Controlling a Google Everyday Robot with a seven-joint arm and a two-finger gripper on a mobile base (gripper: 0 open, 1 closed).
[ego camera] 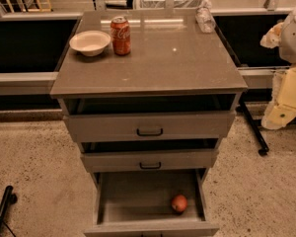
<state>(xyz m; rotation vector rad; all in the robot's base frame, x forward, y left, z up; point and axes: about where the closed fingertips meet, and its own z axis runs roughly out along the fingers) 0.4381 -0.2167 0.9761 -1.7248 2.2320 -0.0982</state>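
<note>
My arm comes in at the right edge of the camera view, and its pale gripper (279, 115) hangs beside the cabinet's right side, higher than the cabinet's top. It touches nothing. A grey three-drawer cabinet (150, 78) fills the middle. On its top, at the back left, a white bowl (90, 42) sits next to an upright red soda can (121, 35). A clear plastic bottle (205, 19) lies at the back right corner. The bottom drawer (150, 201) is pulled out, with a reddish apple (179, 203) in its right front part.
The top drawer (149, 126) and middle drawer (149, 160) stand slightly ajar. A black stand leg with a wheel (256, 137) runs along the floor right of the cabinet. Another dark leg (4, 209) shows at the lower left. A wire basket (170, 2) sits behind the cabinet.
</note>
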